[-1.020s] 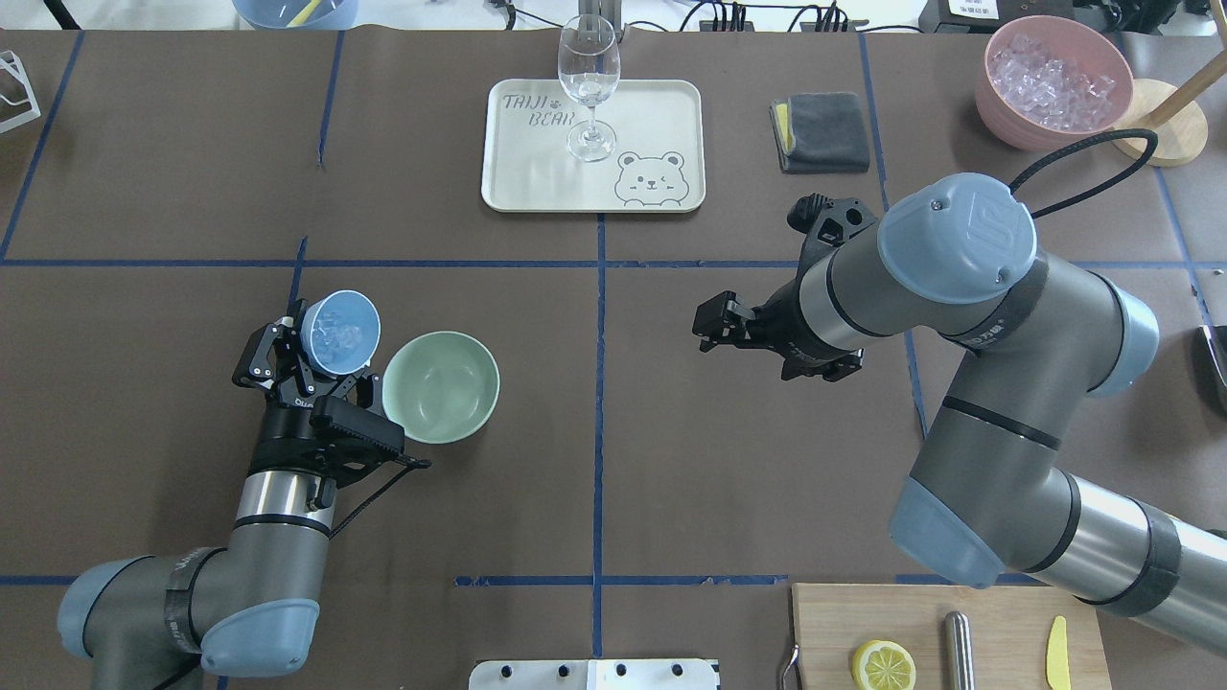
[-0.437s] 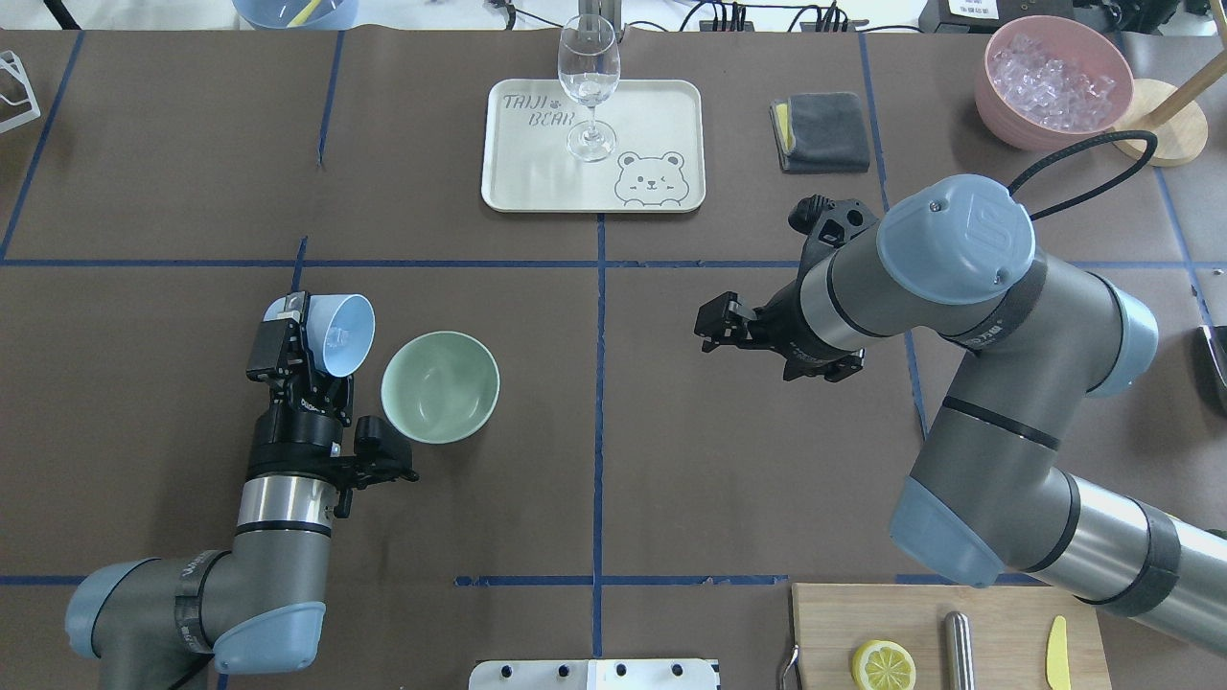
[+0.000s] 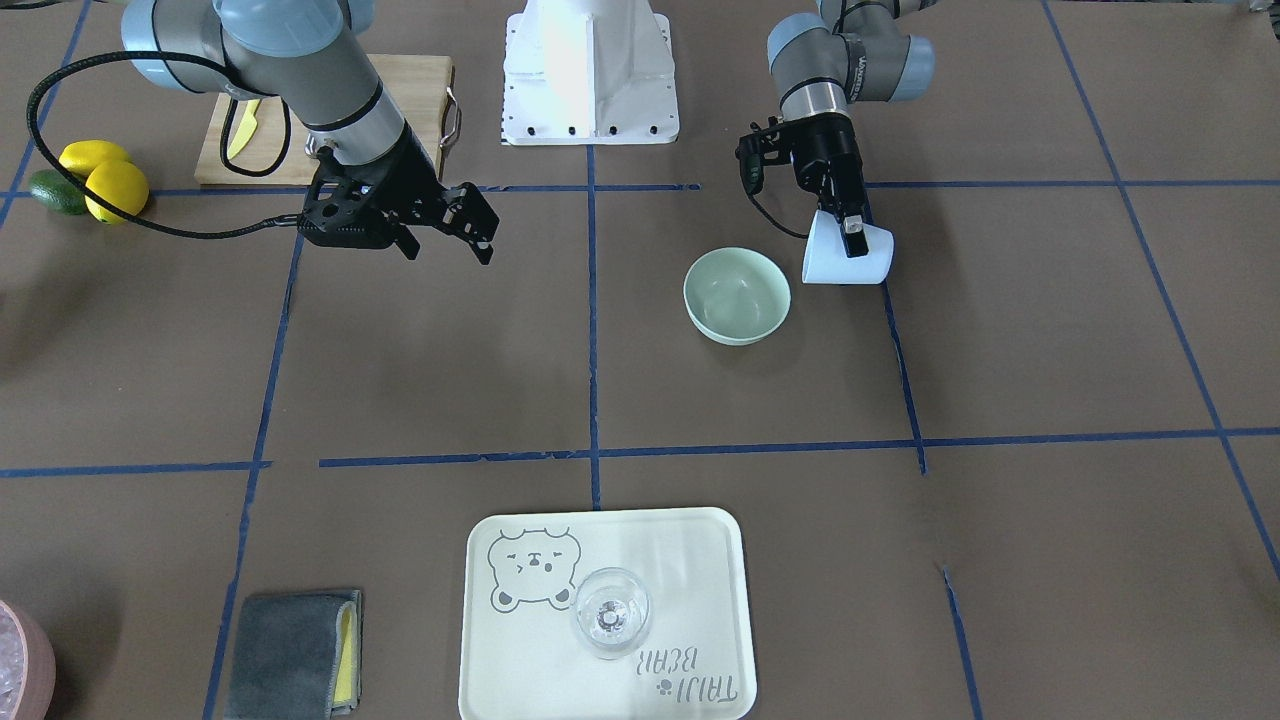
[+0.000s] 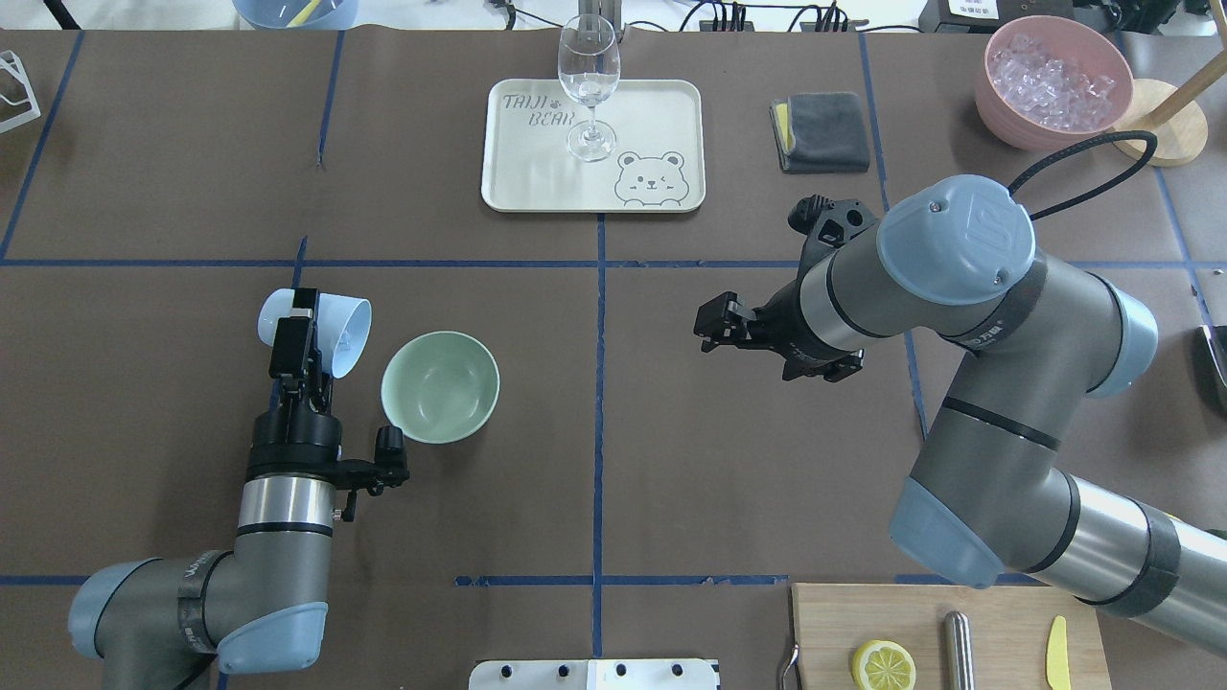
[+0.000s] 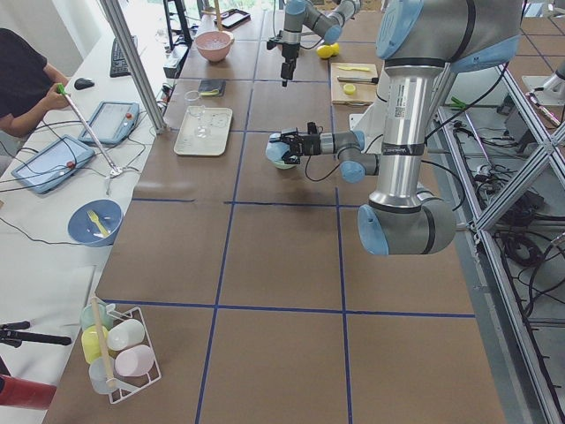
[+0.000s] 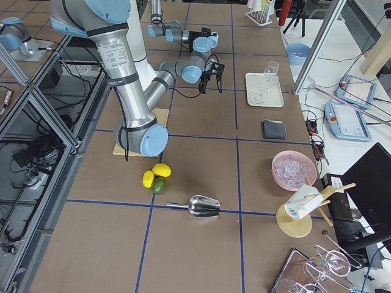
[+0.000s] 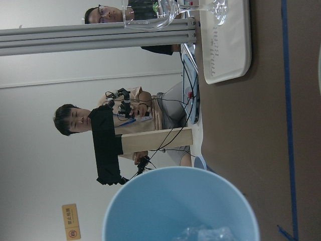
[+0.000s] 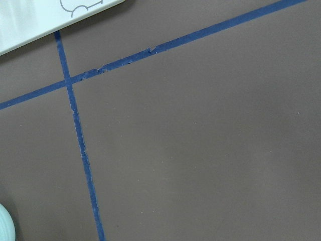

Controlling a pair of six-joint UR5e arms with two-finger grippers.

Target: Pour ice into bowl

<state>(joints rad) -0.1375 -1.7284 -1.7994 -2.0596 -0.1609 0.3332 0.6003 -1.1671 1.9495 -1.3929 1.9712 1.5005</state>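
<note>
My left gripper (image 4: 305, 328) is shut on a light blue cup (image 4: 337, 333) and holds it tipped on its side above the table, mouth towards the bowl. The pale mint-green bowl (image 4: 440, 386) stands just right of the cup and looks empty. In the left wrist view a few clear ice cubes (image 7: 204, 234) lie inside the cup (image 7: 175, 201). In the front-facing view the cup (image 3: 835, 262) hangs beside the bowl (image 3: 737, 295), not over it. My right gripper (image 4: 707, 329) is open and empty, hovering well to the right of the bowl.
A pink container of ice (image 4: 1054, 81) stands at the far right. A wine glass (image 4: 589, 86) stands on a cream tray (image 4: 537, 182) at the far middle. A grey cloth (image 4: 821, 131) lies near it. A cutting board (image 4: 997, 632) with a lemon half sits at the near right.
My left wrist has rolled, and the cup has gone from mouth-up to lying on its side facing the bowl. The right arm has not moved.
</note>
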